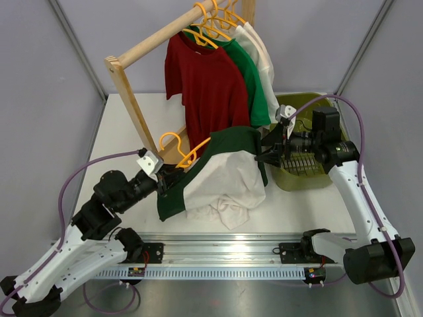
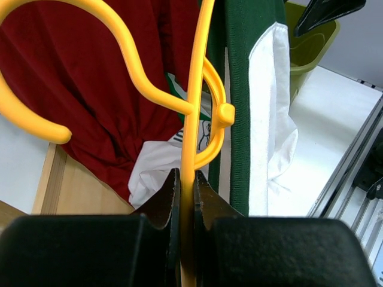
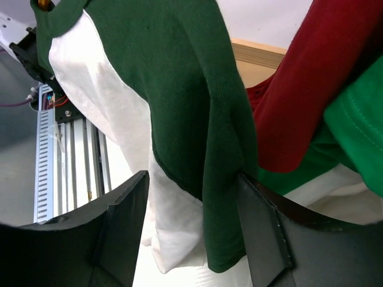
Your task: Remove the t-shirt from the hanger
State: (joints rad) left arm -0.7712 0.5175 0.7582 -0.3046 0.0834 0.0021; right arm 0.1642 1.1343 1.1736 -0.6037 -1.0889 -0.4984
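Observation:
The t-shirt (image 1: 221, 178), white with dark green sleeves and shoulders, hangs on the orange-yellow hanger (image 1: 182, 150) above the table, its hem bunched on the surface. My left gripper (image 1: 163, 177) is shut on the hanger's lower bar (image 2: 189, 197); the hook (image 2: 72, 72) curves up to the left. My right gripper (image 1: 263, 156) is open with its jaws standing on either side of the shirt's dark green sleeve (image 3: 206, 161); the sleeve touches the right finger (image 3: 263, 227).
A wooden rack (image 1: 135, 99) behind holds a red tee (image 1: 208, 86), an all-green tee (image 1: 254, 82) and a white shirt (image 1: 268, 63) on alike hangers. An olive bin (image 1: 301, 175) stands at the right. A metal rail (image 1: 225, 254) runs along the near edge.

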